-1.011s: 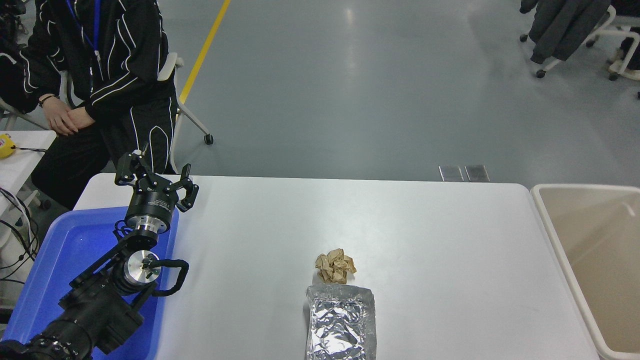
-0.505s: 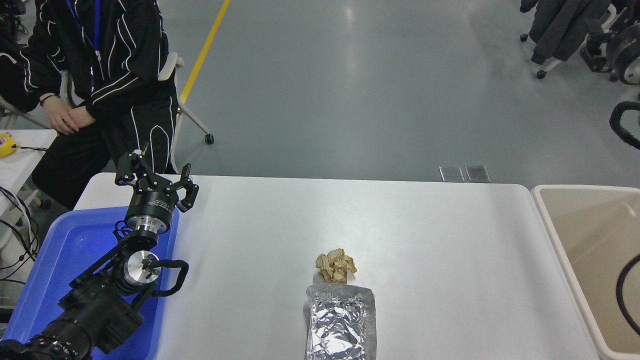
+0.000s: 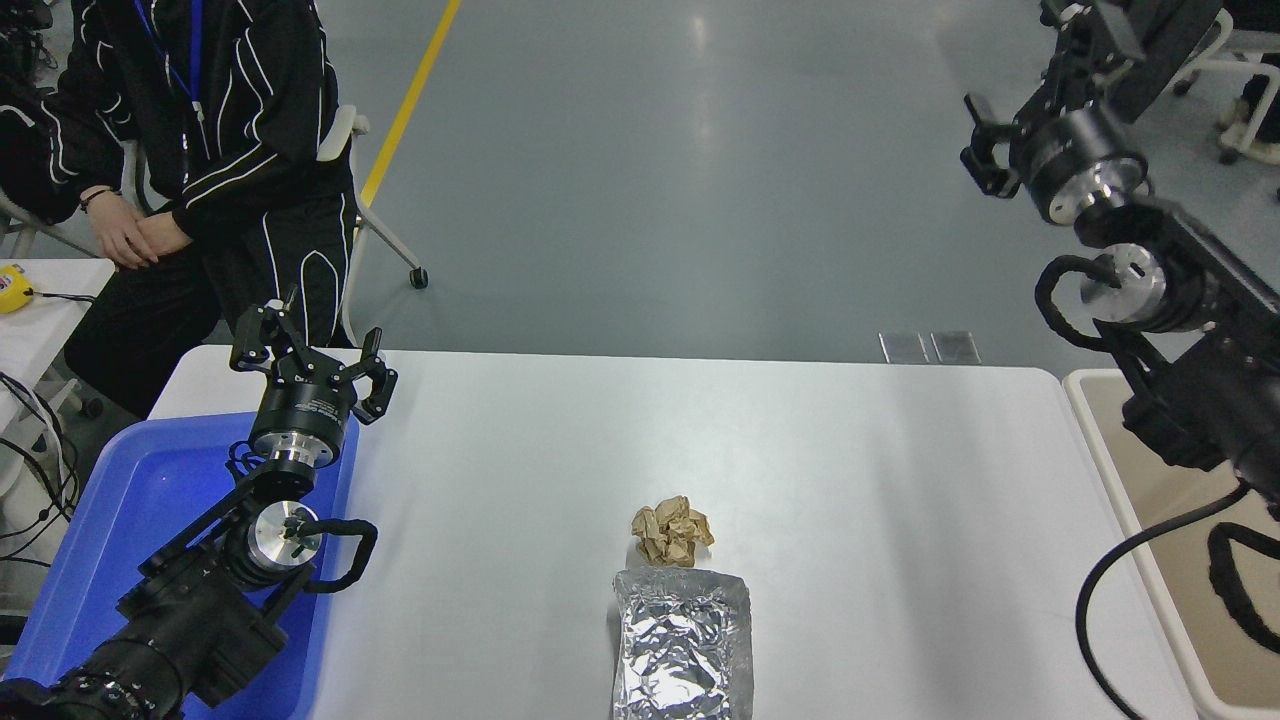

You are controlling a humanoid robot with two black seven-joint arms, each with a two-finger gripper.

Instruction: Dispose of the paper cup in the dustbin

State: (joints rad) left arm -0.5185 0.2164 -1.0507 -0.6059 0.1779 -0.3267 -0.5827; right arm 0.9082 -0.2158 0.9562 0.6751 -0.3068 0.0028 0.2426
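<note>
The paper cup is in view on the table. The dustbin (image 3: 1083, 415), a beige tub with a thick rim, stands at the table's right end, partly hidden by my right arm. My right gripper (image 3: 985, 140) is raised high at the upper right, over the floor beyond the table's far right corner. It points away from the camera, and nothing shows in it. My left gripper (image 3: 305, 345) is open and empty, parked at the lower left above the blue tray (image 3: 130, 500).
The crumpled brown paper cup (image 3: 672, 531) lies at the table's front middle, with a silver foil packet (image 3: 682, 645) just in front of it. A person in black (image 3: 200, 150) sits at the far left. Chairs stand at the top right.
My right arm has swung into view from the right edge and now rises over the dustbin to the upper right. The left arm, paper cup and foil packet have not moved.
</note>
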